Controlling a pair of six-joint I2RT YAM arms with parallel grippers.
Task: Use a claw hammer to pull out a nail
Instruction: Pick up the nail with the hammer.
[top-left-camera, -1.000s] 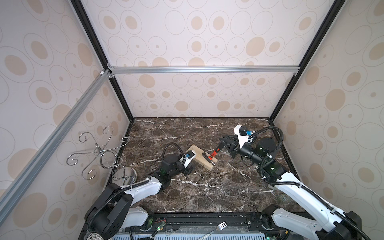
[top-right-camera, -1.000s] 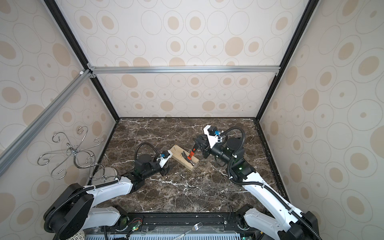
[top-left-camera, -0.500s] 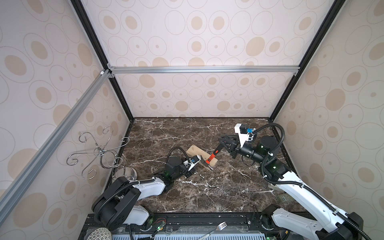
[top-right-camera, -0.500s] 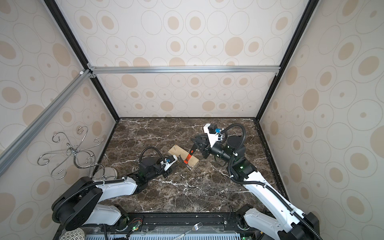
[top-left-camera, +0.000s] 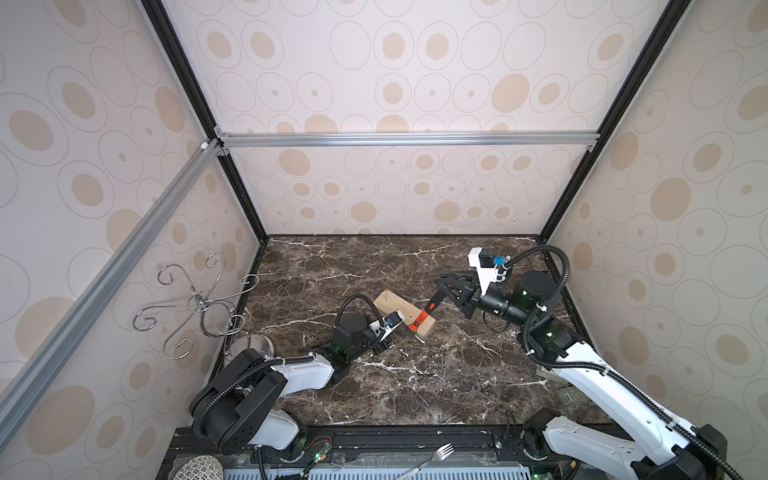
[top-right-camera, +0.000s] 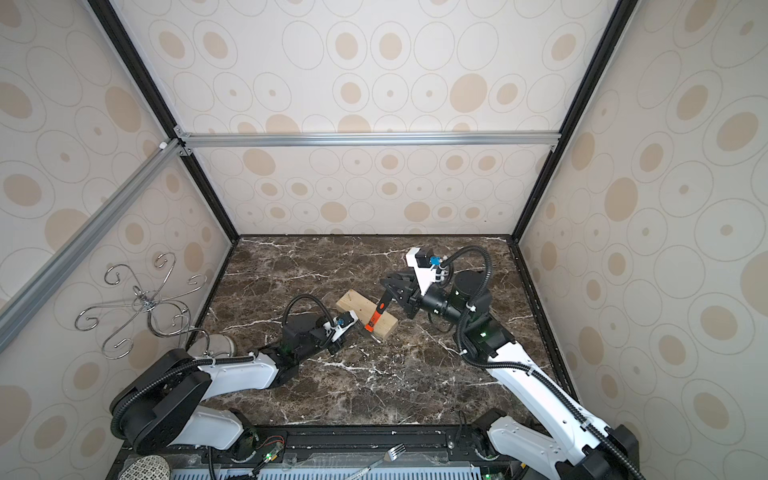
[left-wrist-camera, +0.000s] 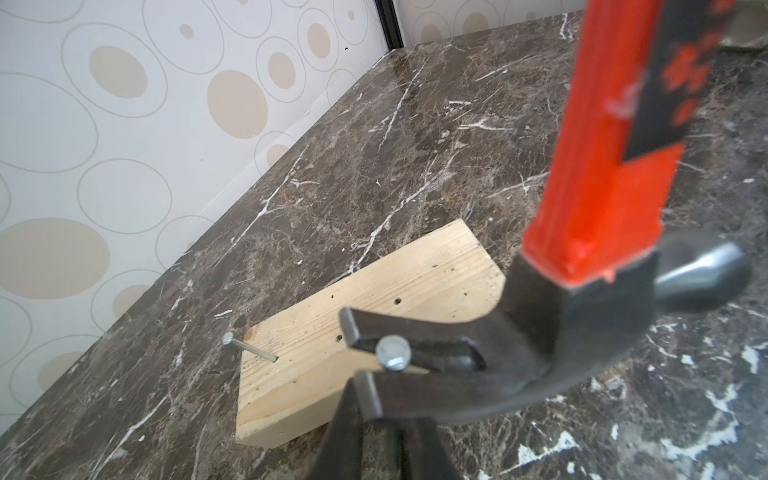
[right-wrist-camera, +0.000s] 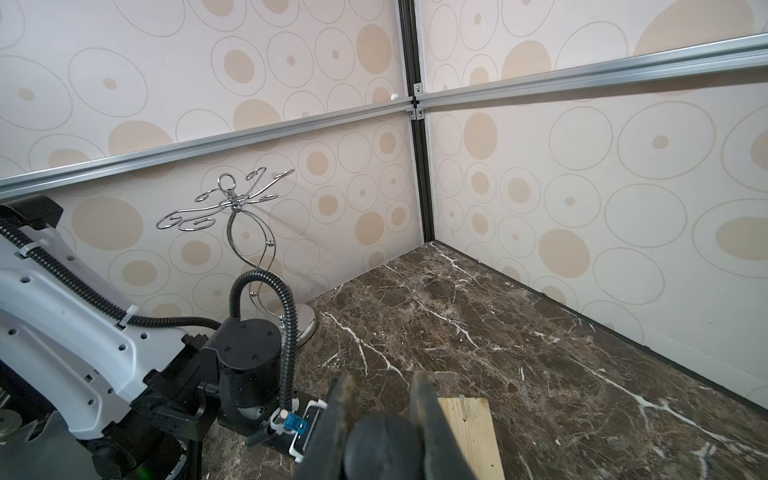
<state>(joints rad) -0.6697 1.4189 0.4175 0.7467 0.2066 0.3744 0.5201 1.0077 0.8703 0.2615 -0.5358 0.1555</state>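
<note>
**Claw seated on the nail, ready to lever**

Left gripper has barely shifted, and the hammer handle now stands a little steeper.

The claw hammer (left-wrist-camera: 582, 232) has its head at the near end of the block. In the left wrist view the fork of its claw straddles the nail (left-wrist-camera: 392, 353) just under the head. My right gripper (top-left-camera: 442, 286) has its jaws clamped on the black end of the handle. The left gripper (left-wrist-camera: 376, 419) sits just beside the hammer head. Its jaws look drawn close together, but I cannot tell whether they pinch anything.

To pull well, I judge I should roll the handle back over the rounded head, away from the claw tips, slowly. That keeps the nail deep in the fork and lifts it straight. The block looks light and could tip or skate on the desk (top-left-camera: 415, 386), so the left arm should pin it first. A second nail (left-wrist-camera: 249, 348) leans at the far end, well apart.

The handle's black patch carries an orange pattern, too blurred to read. I can make out no other writing.
</note>
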